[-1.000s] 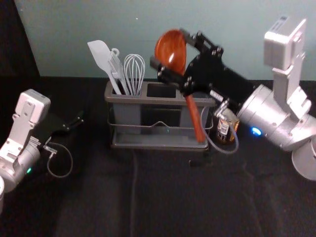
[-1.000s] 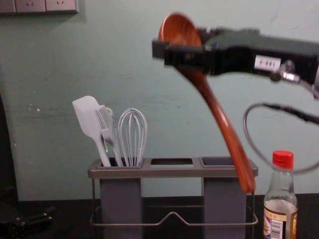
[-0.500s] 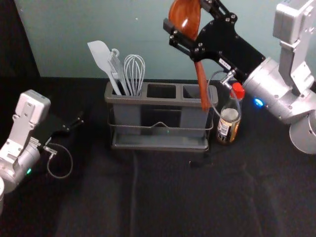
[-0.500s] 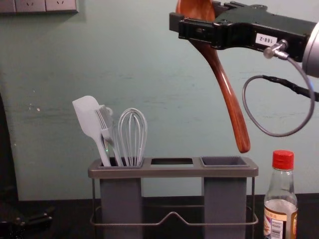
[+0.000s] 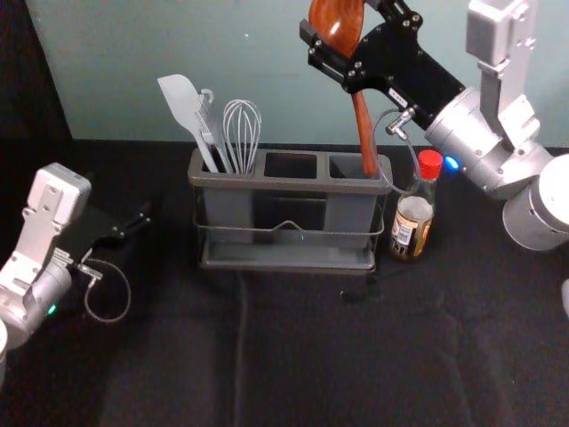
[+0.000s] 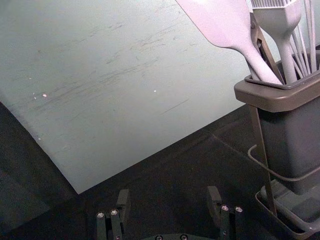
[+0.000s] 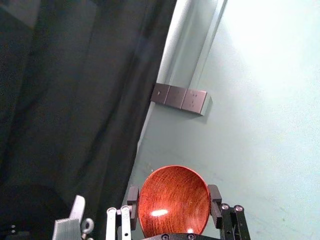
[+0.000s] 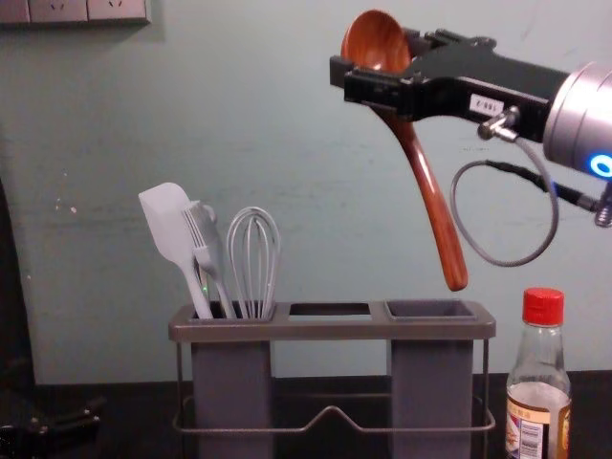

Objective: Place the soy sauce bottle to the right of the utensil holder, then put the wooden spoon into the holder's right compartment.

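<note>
Wooden spoon (image 8: 421, 158) slants down above the right compartment (image 8: 430, 312) — bowl pinched in the right gripper (image 8: 371, 57) — left gripper (image 5: 139, 219) spread, left of the holder (image 5: 292, 183).

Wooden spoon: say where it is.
In the chest view, right of centre, the wooden spoon is in the right gripper, handle end above the right compartment of the holder.

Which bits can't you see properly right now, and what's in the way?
- Reddish-brown wooden spoon: in the head view, the top edge cuts off its bowl.
- Clear glass bottle with a red cap: in the chest view, the bottom edge cuts off its base.
- Its paper label: in the head view, the writing is too small.
- Pale spatula and wire whisk: in the chest view, the grey rectangular holder hides their lower ends.
</note>
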{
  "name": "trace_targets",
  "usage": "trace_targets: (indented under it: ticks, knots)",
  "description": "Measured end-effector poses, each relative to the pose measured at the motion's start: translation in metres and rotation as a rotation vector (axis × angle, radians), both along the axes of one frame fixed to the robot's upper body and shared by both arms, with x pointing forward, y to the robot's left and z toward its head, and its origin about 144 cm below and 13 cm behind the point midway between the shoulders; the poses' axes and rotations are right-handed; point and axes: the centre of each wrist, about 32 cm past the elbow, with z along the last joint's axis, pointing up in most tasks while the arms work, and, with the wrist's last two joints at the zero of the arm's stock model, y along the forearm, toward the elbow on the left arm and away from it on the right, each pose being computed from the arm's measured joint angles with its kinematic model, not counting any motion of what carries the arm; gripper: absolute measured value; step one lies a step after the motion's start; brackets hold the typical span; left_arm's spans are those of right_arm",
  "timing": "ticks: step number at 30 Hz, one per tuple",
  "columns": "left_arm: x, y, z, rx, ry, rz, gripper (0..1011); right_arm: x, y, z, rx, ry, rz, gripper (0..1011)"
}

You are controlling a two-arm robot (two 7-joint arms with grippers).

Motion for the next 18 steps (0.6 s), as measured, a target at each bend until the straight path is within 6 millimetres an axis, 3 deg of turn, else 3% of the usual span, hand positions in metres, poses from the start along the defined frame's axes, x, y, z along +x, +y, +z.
trace_targets:
  ticks: [18]
  knots:
    - [0.000, 0.000, 0.000, 0.000, 0.000, 0.000, 1005, 0.025, 0.007, -0.010, -0.032, 0.027, -0.014, 841]
